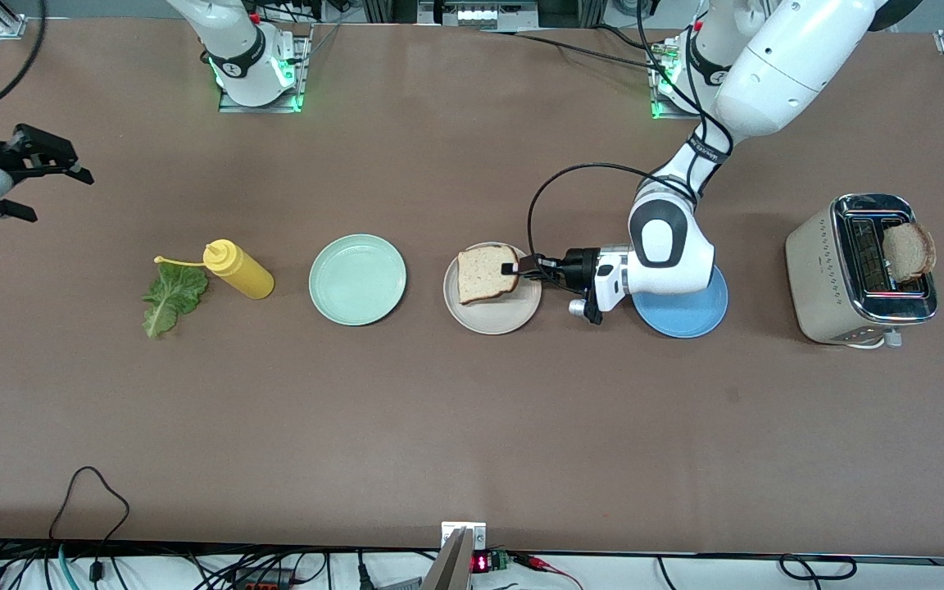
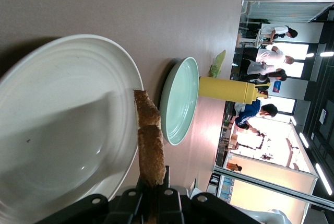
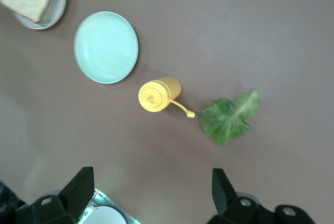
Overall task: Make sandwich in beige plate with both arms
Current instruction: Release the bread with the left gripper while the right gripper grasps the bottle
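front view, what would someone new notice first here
The left gripper is shut on a bread slice over the beige plate, which sits between the mint-green plate and the blue plate. A second bread slice sticks out of the toaster at the left arm's end of the table. The right gripper waits open above the other end, near the lettuce leaf and yellow bottle.

I see one brown-crusted bread slice at frame centre, over the round beige plate; the ruffled lettuce leaf lies flat at middle-left.
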Controlling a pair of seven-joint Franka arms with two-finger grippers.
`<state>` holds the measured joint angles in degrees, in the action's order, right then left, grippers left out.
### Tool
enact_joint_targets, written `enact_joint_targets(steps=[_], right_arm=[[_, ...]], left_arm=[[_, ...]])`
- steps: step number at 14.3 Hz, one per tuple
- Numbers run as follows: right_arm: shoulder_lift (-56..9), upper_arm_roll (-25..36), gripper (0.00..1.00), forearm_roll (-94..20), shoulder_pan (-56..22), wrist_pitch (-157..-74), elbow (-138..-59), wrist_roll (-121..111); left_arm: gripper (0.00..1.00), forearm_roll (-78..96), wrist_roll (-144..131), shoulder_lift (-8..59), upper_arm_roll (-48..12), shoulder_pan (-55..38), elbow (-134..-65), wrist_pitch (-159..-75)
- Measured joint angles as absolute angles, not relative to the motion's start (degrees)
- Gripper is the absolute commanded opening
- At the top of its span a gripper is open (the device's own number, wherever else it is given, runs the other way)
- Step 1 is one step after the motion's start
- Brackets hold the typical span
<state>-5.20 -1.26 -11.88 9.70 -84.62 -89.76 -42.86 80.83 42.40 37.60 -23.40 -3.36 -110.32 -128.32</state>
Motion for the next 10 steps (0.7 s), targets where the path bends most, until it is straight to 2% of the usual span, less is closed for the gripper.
enact_joint_targets(steps=[5, 10], right_arm=[[-12.5, -1.0, 1.0, -26.7, 19.7, -84.5, -90.4, -68.8], [-23.4, -0.9, 1.0, -41.4, 26.4, -84.2, -94.2, -93.4]], left_arm=[[0.03, 80.8, 43.1, 38.8, -23.4, -3.4, -110.3, -128.5], [0.07, 80.8, 43.2, 38.9, -23.4, -3.4, -110.3, -128.5]])
